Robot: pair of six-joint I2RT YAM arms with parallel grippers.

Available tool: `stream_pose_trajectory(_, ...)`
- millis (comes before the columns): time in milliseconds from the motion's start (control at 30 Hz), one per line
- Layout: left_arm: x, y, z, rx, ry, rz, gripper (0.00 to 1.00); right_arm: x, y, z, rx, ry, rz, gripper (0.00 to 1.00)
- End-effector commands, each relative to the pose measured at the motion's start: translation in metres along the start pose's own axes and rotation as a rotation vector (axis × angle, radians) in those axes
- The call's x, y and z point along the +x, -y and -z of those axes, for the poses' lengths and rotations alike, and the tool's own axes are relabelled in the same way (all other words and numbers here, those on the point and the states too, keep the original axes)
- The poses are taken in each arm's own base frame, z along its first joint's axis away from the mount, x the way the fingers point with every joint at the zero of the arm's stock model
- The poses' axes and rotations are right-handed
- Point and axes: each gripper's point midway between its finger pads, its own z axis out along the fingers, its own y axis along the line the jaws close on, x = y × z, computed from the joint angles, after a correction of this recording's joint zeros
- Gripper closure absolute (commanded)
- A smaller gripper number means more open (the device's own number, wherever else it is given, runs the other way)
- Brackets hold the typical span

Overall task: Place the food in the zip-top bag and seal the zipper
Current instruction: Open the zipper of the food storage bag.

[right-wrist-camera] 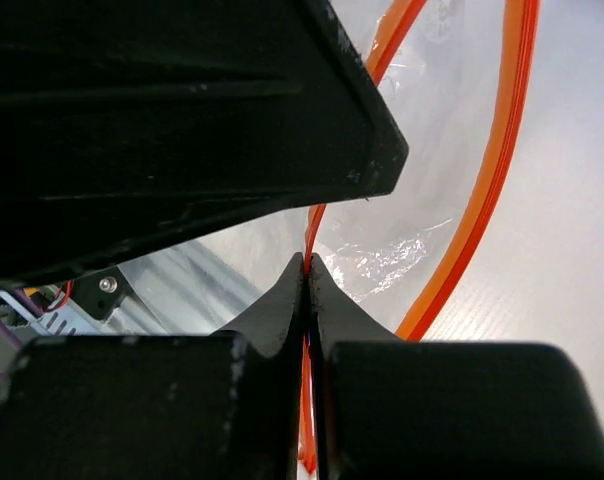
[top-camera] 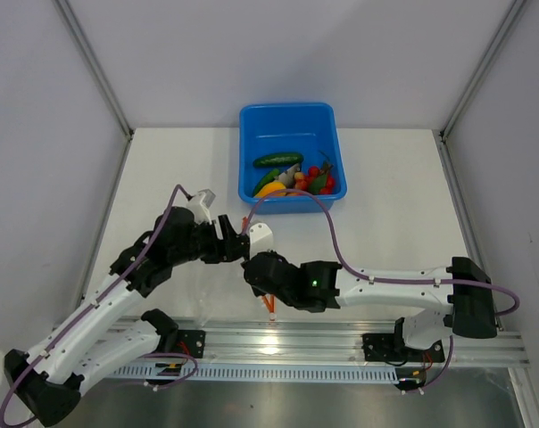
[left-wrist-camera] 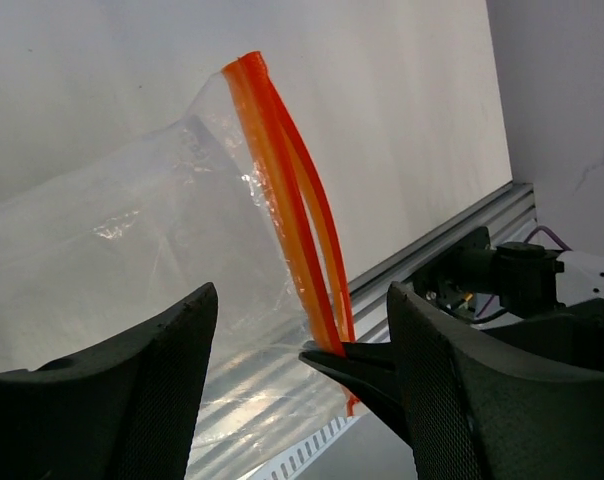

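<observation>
The clear zip-top bag (top-camera: 259,236) hangs between my two grippers near the table's front. Its orange-red zipper (left-wrist-camera: 282,190) is parted into two strips in the left wrist view. My right gripper (right-wrist-camera: 308,262) is shut on one zipper strip (right-wrist-camera: 482,190); its fingertips (left-wrist-camera: 372,365) show in the left wrist view pinching the strip's lower end. My left gripper (left-wrist-camera: 302,295) is open, with one finger on each side of the bag (left-wrist-camera: 132,220) and not touching it. The food lies in the blue tub (top-camera: 252,120): a green cucumber (top-camera: 278,160), a yellow fruit (top-camera: 271,188) and red tomatoes (top-camera: 325,181).
The blue tub stands at the back centre of the white table. A metal rail (top-camera: 341,339) runs along the near edge. A purple cable (top-camera: 327,223) loops from the right arm past the tub's front corner. Grey walls close in both sides.
</observation>
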Motion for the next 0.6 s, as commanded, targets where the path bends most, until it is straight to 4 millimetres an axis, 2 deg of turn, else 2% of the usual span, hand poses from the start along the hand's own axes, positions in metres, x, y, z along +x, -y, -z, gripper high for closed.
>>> stream_pose_trajectory(0, -0.010, -0.001, 0.000, -0.037, 0.034, -0.002, 0.29, -0.025, -0.002, 0.009, 0.023, 0.082, -0.014, 1.00)
stream_pose_trajectory(233, -0.006, 0.004, -0.009, -0.018, 0.008, -0.007, 0.31, -0.026, -0.009, 0.015, -0.020, 0.109, -0.019, 1.00)
stream_pose_trajectory(333, -0.004, 0.006, -0.013, -0.008, -0.004, -0.010, 0.38, -0.029, -0.010, 0.018, -0.034, 0.120, -0.017, 1.00)
stream_pose_trajectory(433, -0.002, 0.007, -0.017, -0.002, -0.019, -0.014, 0.51, -0.031, -0.010, 0.019, -0.032, 0.123, -0.011, 1.00)
stream_pose_trajectory(500, -0.002, 0.008, -0.018, 0.006, -0.026, -0.021, 0.65, -0.032, -0.008, 0.019, -0.027, 0.123, -0.014, 1.00)
stream_pose_trajectory(533, -0.002, 0.010, -0.018, 0.012, -0.029, -0.025, 0.69, -0.031, -0.008, 0.019, -0.028, 0.121, -0.017, 0.96)
stream_pose_trajectory(567, -0.002, 0.011, -0.019, 0.016, -0.030, -0.027, 0.80, -0.031, -0.006, 0.019, -0.025, 0.120, -0.022, 0.93)
